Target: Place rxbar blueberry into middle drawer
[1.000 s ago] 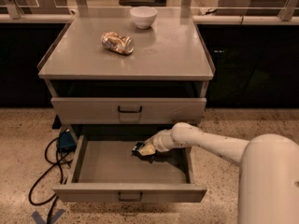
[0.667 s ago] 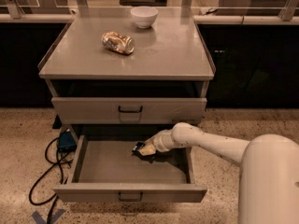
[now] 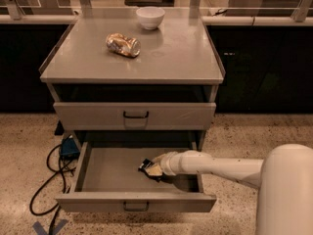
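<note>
The robot's pincer (image 3: 154, 169) reaches low into the middle drawer (image 3: 134, 200), pulled out to admit the arm. The rxbar blueberry (image 3: 145, 165) sits at its tip near the drawer floor, apparently for a gentle set-down. The pincer still grips the bar. A gold can (image 3: 122, 44) and white bowl (image 3: 150, 17) sit on the counter (image 3: 188, 58).

the middle drawer (image 3: 108, 171) is pulled out and open from above. its left half is bare floor, easy to reach. the gripper (image 3: 149, 169) sits mid-drawer, and its arm (image 3: 215, 165) crosses the right wall, blocking that side. on the tabletop (image 3: 188, 58), a can (image 3: 123, 44) and a bowl (image 3: 150, 17) take the left-back, and the right side is free.
</note>
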